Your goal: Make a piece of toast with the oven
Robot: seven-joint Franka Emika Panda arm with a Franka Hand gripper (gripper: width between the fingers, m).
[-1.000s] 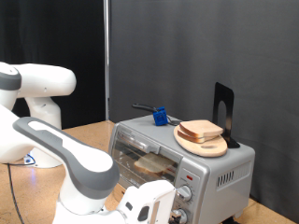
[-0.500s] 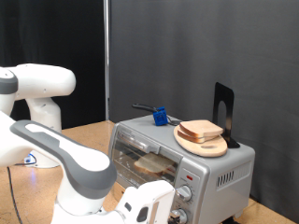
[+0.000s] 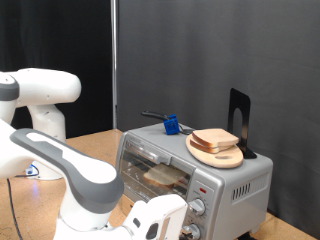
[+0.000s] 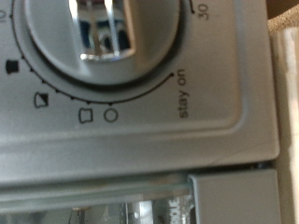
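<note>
The silver-grey oven (image 3: 240, 178) stands at the exterior view's right, door shut. One slice of toast (image 3: 162, 177) lies on the rack behind the glass. Two more slices rest on a round wooden plate (image 3: 224, 158) on the oven's top. My gripper (image 3: 184, 222) is at the exterior view's bottom, right at the oven's lower front by the knobs (image 3: 204, 206). The wrist view is filled by one chrome knob (image 4: 107, 37) on the oven's grey panel (image 4: 196, 121), with mode icons and "stay on" printed round it. No fingers show there.
A blue clip-like object (image 3: 172, 126) and a dark handle lie on the oven's top at the back. A black upright stand (image 3: 240, 118) is behind the plate. The arm's white base (image 3: 45, 100) is at the exterior view's left on the wooden table.
</note>
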